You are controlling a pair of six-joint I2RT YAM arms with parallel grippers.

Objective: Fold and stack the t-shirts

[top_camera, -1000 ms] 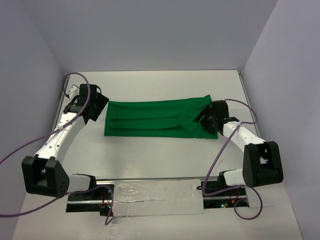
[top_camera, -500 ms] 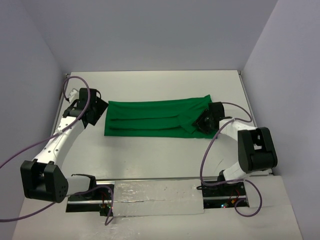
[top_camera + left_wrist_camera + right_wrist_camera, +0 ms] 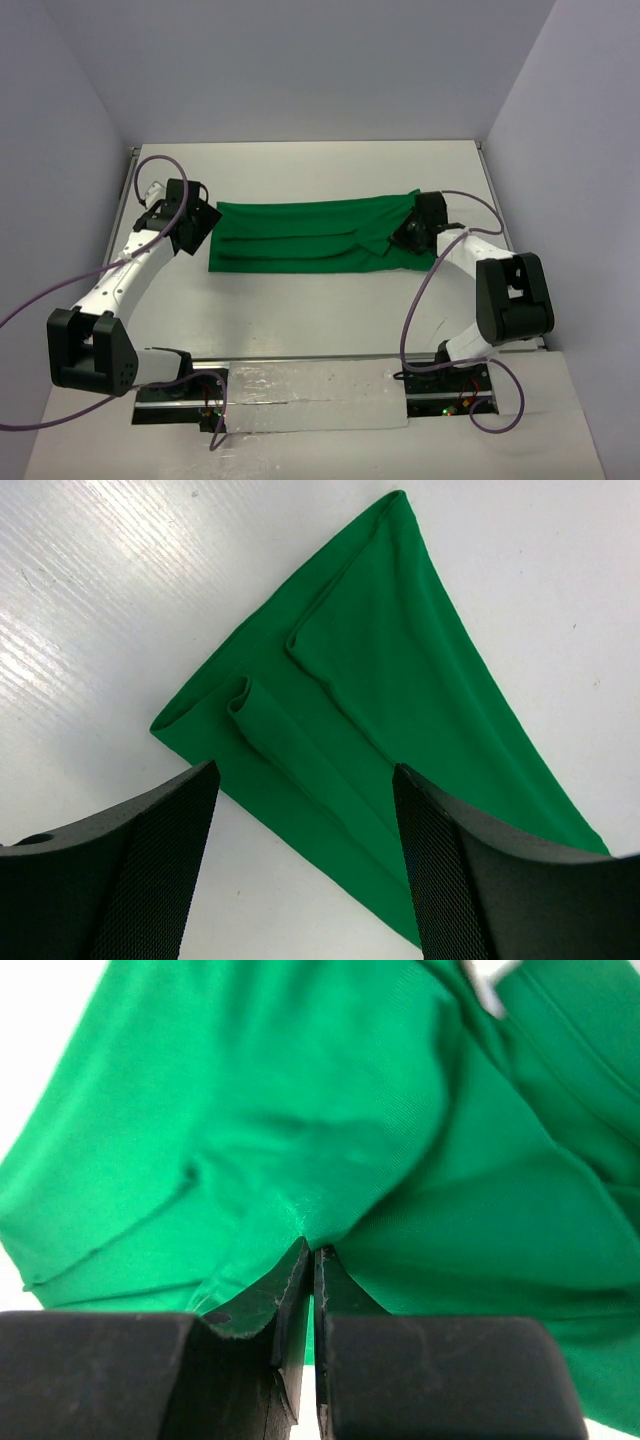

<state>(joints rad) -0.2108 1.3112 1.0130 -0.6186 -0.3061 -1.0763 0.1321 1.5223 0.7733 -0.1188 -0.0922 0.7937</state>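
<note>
Right claw point(image 3: 312, 1253) pinching plain green t-shirt point(image 3: 300, 240), left claw point(image 3: 302, 785) spread apart, shirt folded lengthwise

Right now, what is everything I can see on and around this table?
t-shirt: one, bright green, folded into a long band, mid-table
table: one, white, under everything
walls: three, pale lilac, around the table
plate: one, silvery, near edge between the arm bases
cables: at least two, purple, looping beside the arms
left arm: one, white and black, left side
right arm: one, white and black, right side
left gripper: one, black, open over the t-shirt's left end
right gripper: one, black, pinching the t-shirt's right end
</note>
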